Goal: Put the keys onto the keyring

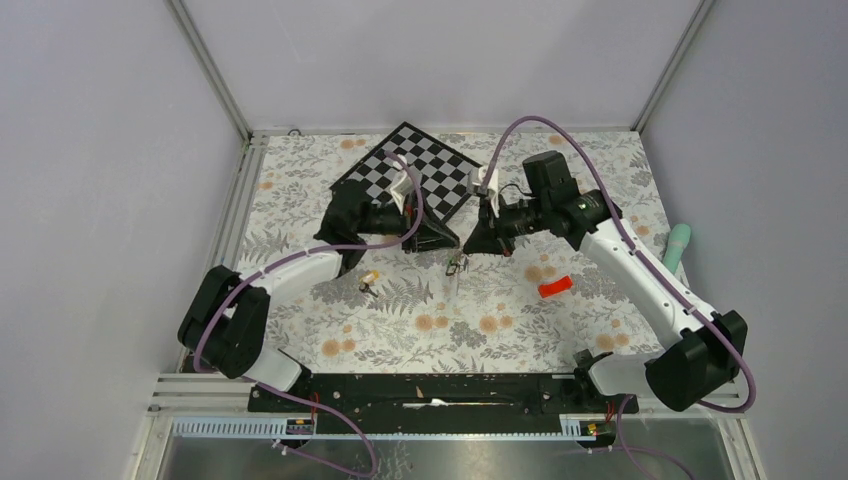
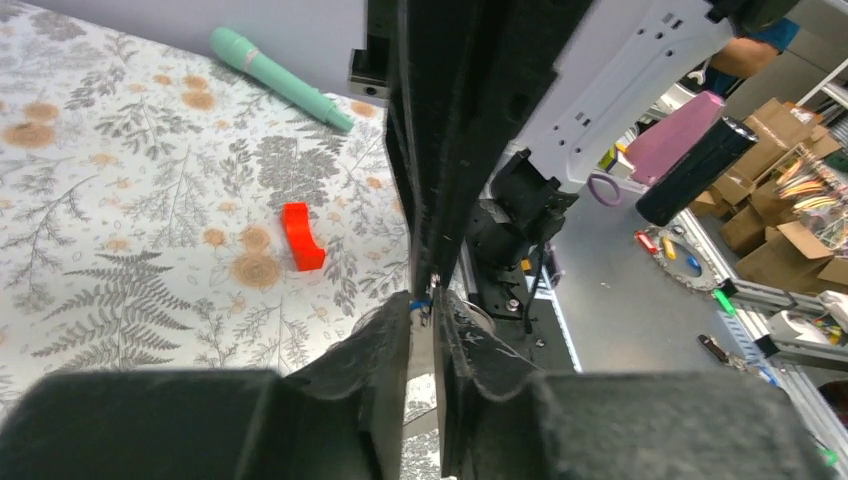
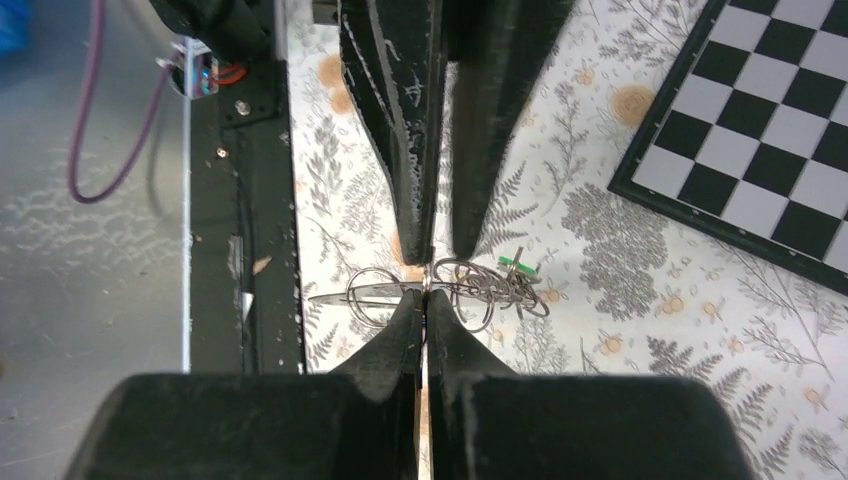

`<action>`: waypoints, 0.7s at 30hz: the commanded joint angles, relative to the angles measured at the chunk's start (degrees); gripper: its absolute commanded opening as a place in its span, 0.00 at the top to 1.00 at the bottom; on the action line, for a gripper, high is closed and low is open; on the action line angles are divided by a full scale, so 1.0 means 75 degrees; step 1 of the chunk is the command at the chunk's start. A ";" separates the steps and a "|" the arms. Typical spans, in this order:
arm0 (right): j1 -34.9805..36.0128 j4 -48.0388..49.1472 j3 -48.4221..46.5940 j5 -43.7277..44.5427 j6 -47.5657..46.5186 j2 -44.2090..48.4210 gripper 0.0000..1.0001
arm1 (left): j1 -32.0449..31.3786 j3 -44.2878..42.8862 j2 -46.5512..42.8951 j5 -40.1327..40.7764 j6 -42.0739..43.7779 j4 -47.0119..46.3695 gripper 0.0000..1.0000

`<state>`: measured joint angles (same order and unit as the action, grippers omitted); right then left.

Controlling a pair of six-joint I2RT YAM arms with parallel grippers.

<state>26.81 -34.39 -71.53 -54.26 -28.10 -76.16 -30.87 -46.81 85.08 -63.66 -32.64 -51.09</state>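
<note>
several grey wire loops of the keyring (image 3: 488, 290) hang bunched over the middle of the bench (image 1: 480, 340), with one of the keys (image 3: 518, 264), green-tagged, at the bunch's far edge. the bunch hangs above the cloth; how far above cannot be told. the right pincer (image 3: 425, 305) is clenched, its tips pinching the metal where a single round loop meets the bunch. the left pincer (image 3: 442, 258) comes in from the opposite side, tip to tip with it, its fingers drawn close with only a thin slit between them; whether it grips anything cannot be told. only the left wrist view shows a speck of blue tag (image 2: 416, 300) right at that meeting point, while the loops and the green tag show only in the right wrist view. from above the bunch is just a tiny dark tangle. a yellow-tagged key (image 1: 370, 281) lies alone on the cloth, left of the pincers and apart from them. a red block (image 1: 555, 287) lies to the right, and a mint-green stick (image 1: 678, 247) lies at the right edge. a checkerboard (image 1: 415, 170) lies at the back. the bench wears a pale cloth printed with grey ferns and orange flowers, shut in by plain pale walls on metal posts. past the near edge the left wrist view catches cardboard boxes (image 2: 770, 240).
</note>
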 commanded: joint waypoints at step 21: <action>0.1007 -0.1636 -0.1129 0.2307 -0.0618 -0.0379 1.00 | -0.0388 -0.2184 0.0302 -0.0770 0.5507 0.6164 0.52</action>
<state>33.76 -46.96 -77.58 -37.15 -32.69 -78.89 -33.19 -63.22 86.87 -66.32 6.98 -3.20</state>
